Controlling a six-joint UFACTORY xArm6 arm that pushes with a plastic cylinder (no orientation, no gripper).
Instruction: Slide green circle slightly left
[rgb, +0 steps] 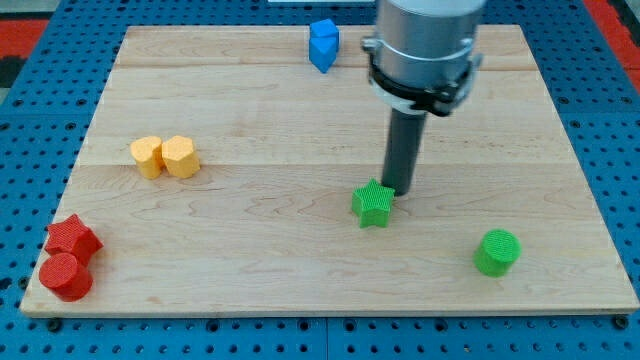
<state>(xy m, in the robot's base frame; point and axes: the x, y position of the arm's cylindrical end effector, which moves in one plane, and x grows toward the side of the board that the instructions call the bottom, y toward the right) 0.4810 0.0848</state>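
The green circle is a short green cylinder near the view's bottom right of the wooden board. My tip is at the end of the dark rod, just above and right of the green star, touching or nearly touching it. The tip stands well to the left of the green circle and a little higher in the view, with bare board between them.
Two yellow blocks sit side by side at the left. A red star and a red circle sit at the bottom left corner. A blue block stands at the top edge.
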